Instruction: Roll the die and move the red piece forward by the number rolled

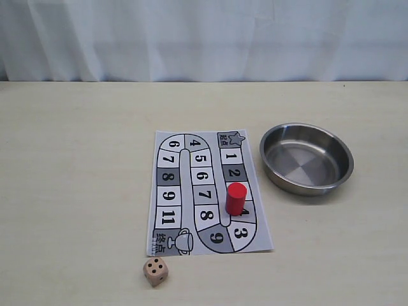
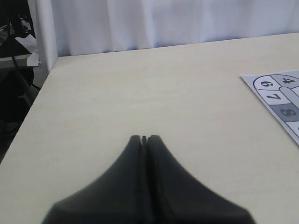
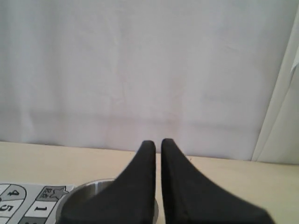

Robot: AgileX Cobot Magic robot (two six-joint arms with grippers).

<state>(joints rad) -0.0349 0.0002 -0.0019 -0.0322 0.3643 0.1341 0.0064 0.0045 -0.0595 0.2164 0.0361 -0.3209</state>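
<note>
The die, a tan wooden cube with black pips, rests on the table just below the board's near left corner. On the right column of the paper game board the red piece stands upright below square 2, its base over the square marked 4. Neither gripper shows in the exterior view. My left gripper is shut and empty above bare table, with the board's corner off to one side. My right gripper is shut with nothing between its fingers, and is held high on the near side of the bowl.
A steel bowl with nothing in it sits right of the board. A white curtain hangs behind the table's far edge. In the left wrist view the table's side edge drops off to dark clutter.
</note>
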